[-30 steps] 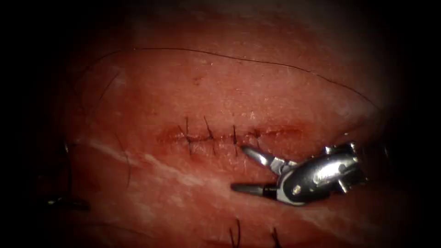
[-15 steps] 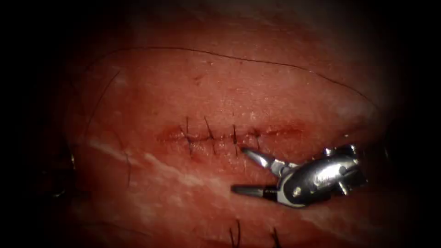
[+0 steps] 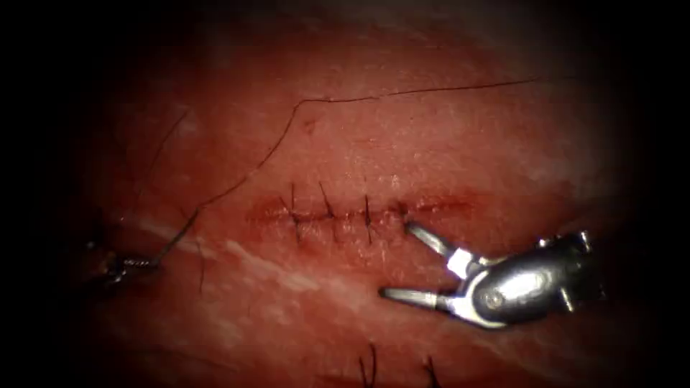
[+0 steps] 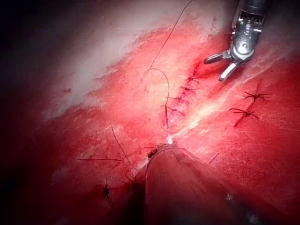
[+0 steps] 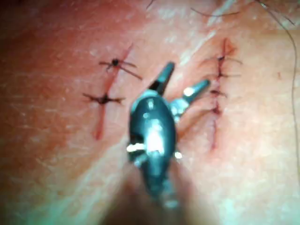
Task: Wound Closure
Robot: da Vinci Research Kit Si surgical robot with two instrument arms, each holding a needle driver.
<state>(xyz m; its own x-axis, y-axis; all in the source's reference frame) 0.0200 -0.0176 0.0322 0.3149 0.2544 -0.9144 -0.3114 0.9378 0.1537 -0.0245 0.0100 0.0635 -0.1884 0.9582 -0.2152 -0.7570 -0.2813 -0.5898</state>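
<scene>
Glistening red tissue (image 3: 345,144) carries a stitched horizontal cut (image 3: 359,212). Just below its right end hovers the right arm's silver needle driver (image 3: 402,262), jaws spread wide, holding nothing. Far to its left, the left arm's tool (image 3: 115,266) sits in shadow, gripping the dark needle, the thin dark thread (image 3: 287,129) trailing from it.

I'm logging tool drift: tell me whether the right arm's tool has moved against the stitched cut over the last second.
Yes. The right tool, jaws open and holding nothing, has shifted rightward along the stitched cut; its upper tip now lies right of the last stitch.
</scene>
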